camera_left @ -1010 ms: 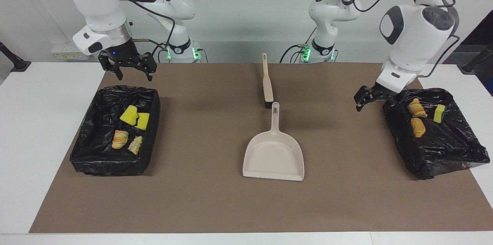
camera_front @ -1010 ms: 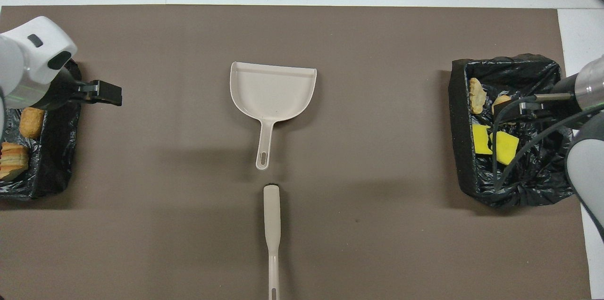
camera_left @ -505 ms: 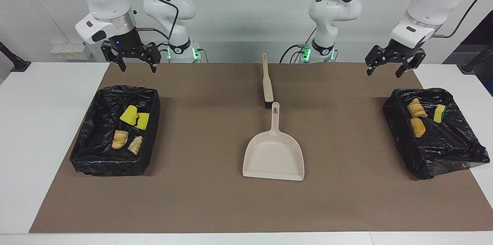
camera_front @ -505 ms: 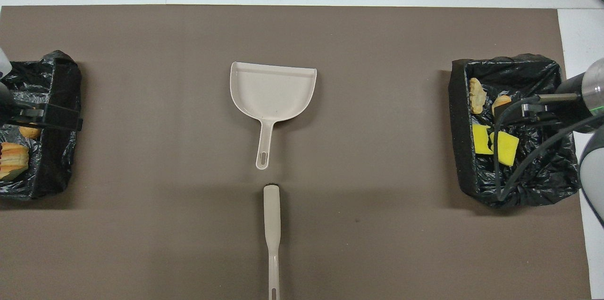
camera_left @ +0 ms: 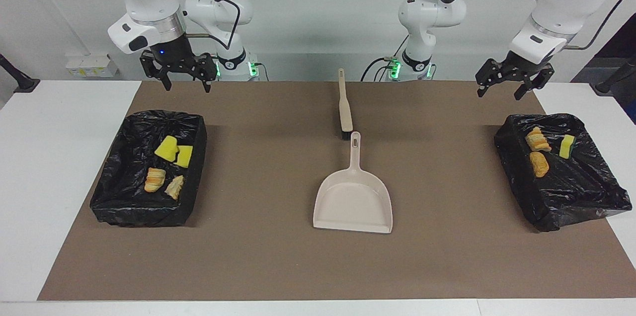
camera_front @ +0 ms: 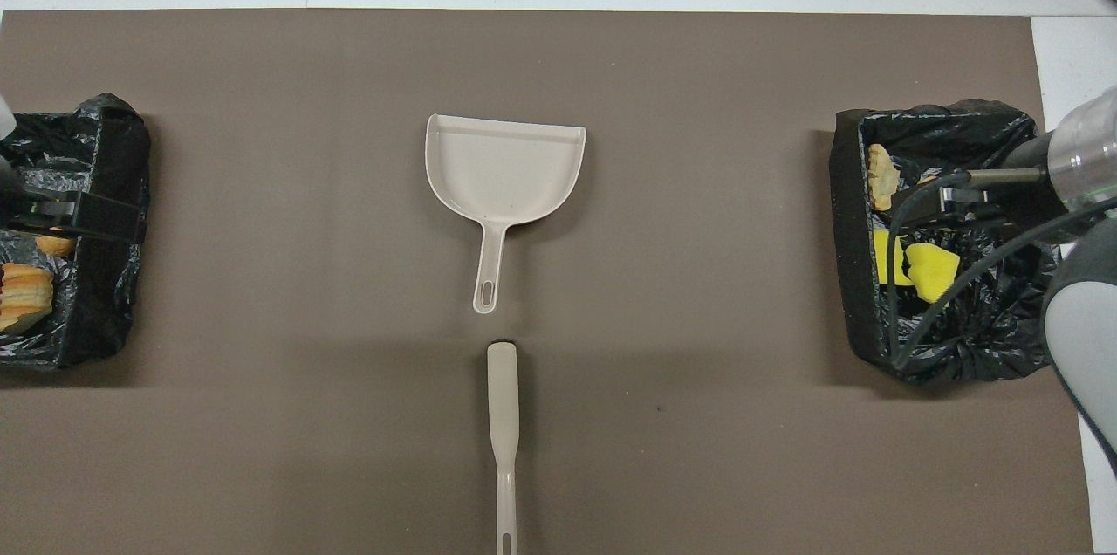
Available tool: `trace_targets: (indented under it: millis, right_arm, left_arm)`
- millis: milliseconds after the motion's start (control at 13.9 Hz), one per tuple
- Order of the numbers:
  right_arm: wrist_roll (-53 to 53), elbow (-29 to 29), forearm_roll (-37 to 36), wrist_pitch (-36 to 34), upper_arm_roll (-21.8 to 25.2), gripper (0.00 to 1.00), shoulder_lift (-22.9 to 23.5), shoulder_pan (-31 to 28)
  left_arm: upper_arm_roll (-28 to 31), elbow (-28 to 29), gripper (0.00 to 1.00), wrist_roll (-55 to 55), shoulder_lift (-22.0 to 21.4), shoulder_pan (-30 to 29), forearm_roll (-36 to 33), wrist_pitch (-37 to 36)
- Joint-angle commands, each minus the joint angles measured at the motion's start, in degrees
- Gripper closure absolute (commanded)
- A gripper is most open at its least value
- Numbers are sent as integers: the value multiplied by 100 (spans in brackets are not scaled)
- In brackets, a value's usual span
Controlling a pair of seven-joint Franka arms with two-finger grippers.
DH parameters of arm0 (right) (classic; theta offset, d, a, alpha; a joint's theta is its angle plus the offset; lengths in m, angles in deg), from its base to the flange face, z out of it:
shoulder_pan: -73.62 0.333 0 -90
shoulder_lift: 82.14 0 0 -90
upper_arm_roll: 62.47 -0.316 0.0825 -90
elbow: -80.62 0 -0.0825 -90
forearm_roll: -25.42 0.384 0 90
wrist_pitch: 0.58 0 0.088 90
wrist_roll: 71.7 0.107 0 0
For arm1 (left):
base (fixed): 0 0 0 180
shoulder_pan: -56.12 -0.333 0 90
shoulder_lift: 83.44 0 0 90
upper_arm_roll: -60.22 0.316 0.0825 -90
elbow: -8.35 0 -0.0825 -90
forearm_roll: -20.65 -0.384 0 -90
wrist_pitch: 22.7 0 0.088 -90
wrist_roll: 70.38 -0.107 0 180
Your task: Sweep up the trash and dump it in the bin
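I see the trash already binned: four chunks (camera_left: 166, 167) in the black-lined bin (camera_left: 124, 206) at the right arm's end, three chunks (camera_left: 544, 149) in the other bin (camera_left: 586, 206). The beige dustpan (camera_left: 354, 201) lies empty mid-tabletop, its brush (camera_left: 344, 112) just nearer the robots. My right tool (camera_left: 183, 73) and left tool (camera_left: 507, 80) hang wide, holding nothing. My worry: a low descent snagging a bin liner and tipping chunks out.

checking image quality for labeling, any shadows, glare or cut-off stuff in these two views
Facing view: even light, soft shadows on the mat beside the dustpan and both bins, no glare. Overhead view: the bin at the left arm's end is cut by the frame edge, and a cable crosses the other bin.
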Motion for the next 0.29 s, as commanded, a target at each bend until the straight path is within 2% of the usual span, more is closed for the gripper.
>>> trace_targets:
  millis: [0, 216]
  right_arm:
    - [97, 161, 62, -78, -32, 0, 94, -16]
    - [88, 144, 62, -78, -41, 0, 85, -16]
  left_arm:
    - [-25, -89, 0, -88, 15, -63, 16, -155]
    - [-25, -89, 0, -88, 15, -71, 17, -173]
